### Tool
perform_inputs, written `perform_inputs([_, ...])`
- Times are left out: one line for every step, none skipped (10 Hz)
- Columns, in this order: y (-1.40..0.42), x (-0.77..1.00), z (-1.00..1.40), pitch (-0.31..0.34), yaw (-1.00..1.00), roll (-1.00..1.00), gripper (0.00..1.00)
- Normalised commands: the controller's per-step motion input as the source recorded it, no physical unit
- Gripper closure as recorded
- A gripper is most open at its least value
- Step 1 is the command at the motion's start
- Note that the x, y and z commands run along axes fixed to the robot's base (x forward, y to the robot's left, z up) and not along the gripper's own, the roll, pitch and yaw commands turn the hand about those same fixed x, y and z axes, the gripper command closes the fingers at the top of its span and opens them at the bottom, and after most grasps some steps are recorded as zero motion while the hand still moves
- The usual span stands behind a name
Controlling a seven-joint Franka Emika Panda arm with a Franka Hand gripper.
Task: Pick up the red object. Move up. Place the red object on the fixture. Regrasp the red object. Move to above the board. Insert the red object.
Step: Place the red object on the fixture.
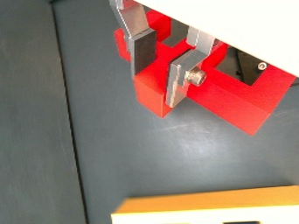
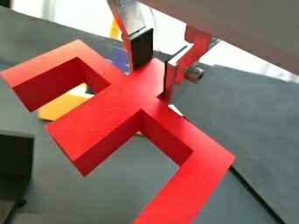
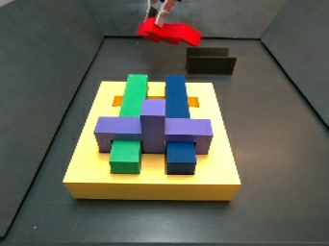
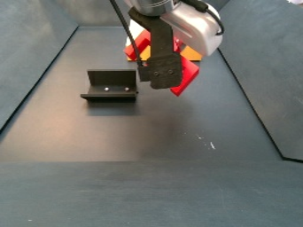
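Above the floor, the gripper (image 2: 162, 63) jaws clamp the red object's (image 2: 122, 109) central stem.

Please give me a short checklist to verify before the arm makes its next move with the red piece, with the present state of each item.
1. Grip: the claw is shut on the red object's stem, in both wrist views: ok.
2. Lifted: the red object hangs above the floor: ok.
3. The fixture is empty, nothing on it: ok.
4. Claw exactly over the fixture: cannot tell; it appears offset to one side.
5. The board lies apart from the fixture: ok.
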Motion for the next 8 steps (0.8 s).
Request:
perform_inputs([-0.16, 0.23, 0.11, 0.054, 0.70, -0.23, 1.00])
perform_inputs([-0.13, 0.25, 0.17, 0.120, 0.66, -0.25, 1.00])
perform_inputs([-0.14, 0.34, 0.16, 0.177, 0.59, -0.27, 1.00])
perform_inputs([-0.11, 0.46, 0.17, 0.274, 0.47, -0.32, 1.00])
perform_inputs([-0.09, 0.54, 0.15, 0.329, 0.40, -0.31, 1.00])
perform_inputs([-0.07, 0.55, 0.13, 0.340, 0.39, -0.31, 1.00])
perform_inputs([0.00, 0.65, 0.12, 0.551, 0.29, -0.17, 1.00])
perform_inputs([0.00, 0.65, 0.13, 0.597, 0.29, -0.10, 1.00])
